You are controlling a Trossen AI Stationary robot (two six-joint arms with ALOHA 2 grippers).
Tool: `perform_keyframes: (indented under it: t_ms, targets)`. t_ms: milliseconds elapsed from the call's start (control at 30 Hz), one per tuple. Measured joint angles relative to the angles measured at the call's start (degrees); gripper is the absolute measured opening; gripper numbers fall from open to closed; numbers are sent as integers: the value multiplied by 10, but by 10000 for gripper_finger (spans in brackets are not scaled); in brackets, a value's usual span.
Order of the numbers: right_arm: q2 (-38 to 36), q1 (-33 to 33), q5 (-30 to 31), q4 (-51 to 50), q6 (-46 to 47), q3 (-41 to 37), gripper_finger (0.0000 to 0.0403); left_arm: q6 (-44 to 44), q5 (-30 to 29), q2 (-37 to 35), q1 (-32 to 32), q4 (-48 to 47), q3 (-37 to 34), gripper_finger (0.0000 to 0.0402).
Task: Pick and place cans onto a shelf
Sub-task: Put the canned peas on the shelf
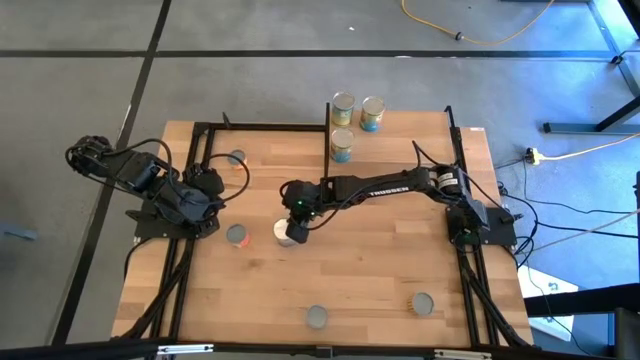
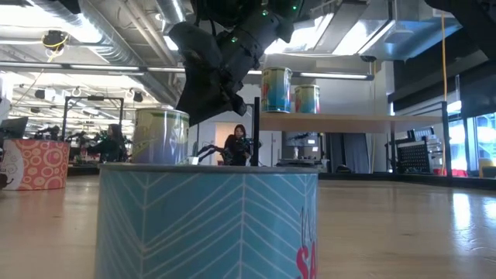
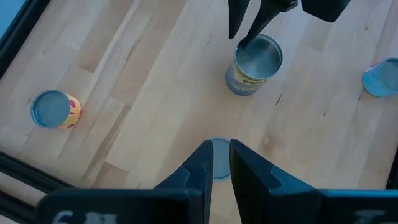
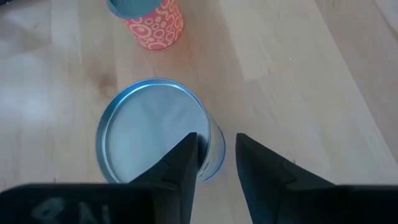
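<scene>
Hovering with fingers parted, the right hand straddles the rim of a silver-topped can.

The right arm stretches from the frame's right edge to the centre, its right gripper pointing down with fingers parted. The left arm sits folded at mid-left, its left gripper nearly closed.

Three cans crowded the shelf at upper centre of the overhead frame, leaving its right part bare. Mid-table, the right arm lay across, blocking passage. Lower right, open wood lay between two lone cans.
</scene>
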Motion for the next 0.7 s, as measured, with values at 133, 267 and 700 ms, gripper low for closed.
perform_keyframes:
  t_ms: [133,267,700]
  targets:
    - [0,-4,-3,0,2,0,112,0,0,0,0,0,0,47]
    - [1,-7,-2,0,2,0,104,0,0,0,0,0,0,47]
    - [1,-9,3,3,3,-1,55,0,0,0,0,0,0,47]
